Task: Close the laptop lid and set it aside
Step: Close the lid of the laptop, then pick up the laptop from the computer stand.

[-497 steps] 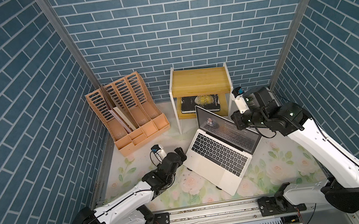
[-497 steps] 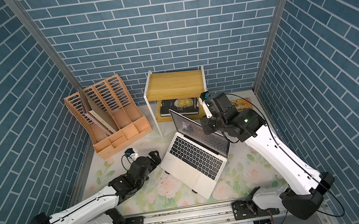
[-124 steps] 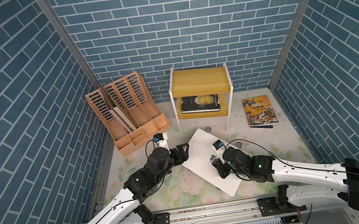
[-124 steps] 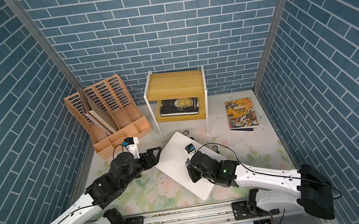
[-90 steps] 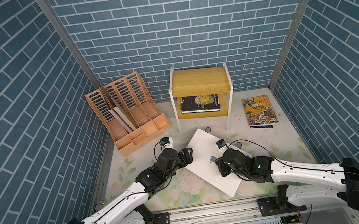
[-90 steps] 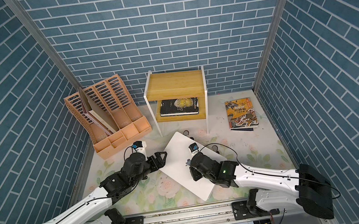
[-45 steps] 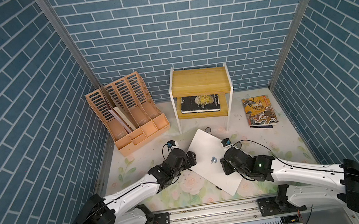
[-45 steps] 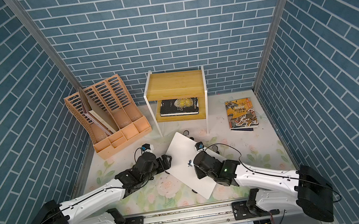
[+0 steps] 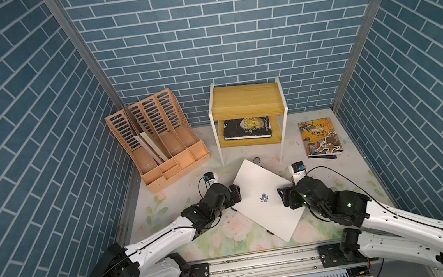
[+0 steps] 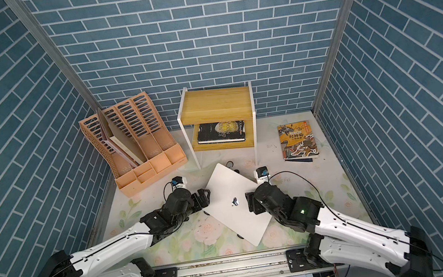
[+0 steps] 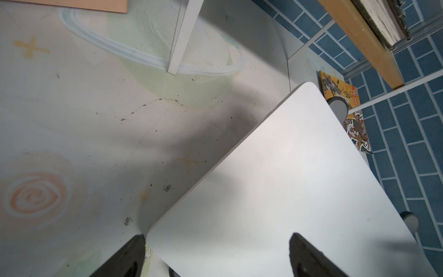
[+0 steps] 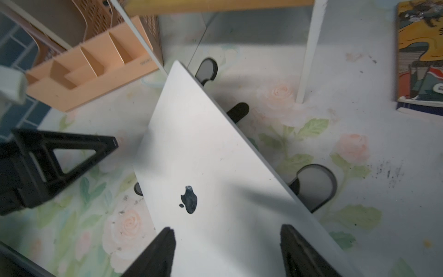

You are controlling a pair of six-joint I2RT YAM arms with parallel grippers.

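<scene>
The laptop (image 9: 253, 182) (image 10: 229, 185) lies shut and skewed in the middle of the floral mat, propped on a black stand whose feet (image 12: 314, 184) poke out beneath it. The laptop lid (image 12: 203, 144) (image 11: 287, 167) faces up and shows its apple logo (image 12: 189, 199). My left gripper (image 9: 237, 196) (image 11: 217, 236) is open at the laptop's left edge, one finger beside the near corner and one over the lid. My right gripper (image 9: 283, 196) (image 12: 226, 229) stands open over the lid's right edge, holding nothing.
An orange file organizer (image 9: 156, 145) stands at the back left. At the back middle is a small wooden shelf (image 9: 247, 103) with a dark book (image 9: 247, 128) on its lower level. A colourful book (image 9: 320, 137) lies at the back right. The arms' rail (image 9: 261, 260) runs along the front.
The open laptop has been shut. Over the last second my right gripper has opened and drawn back toward the lid's right edge. My left gripper is still open.
</scene>
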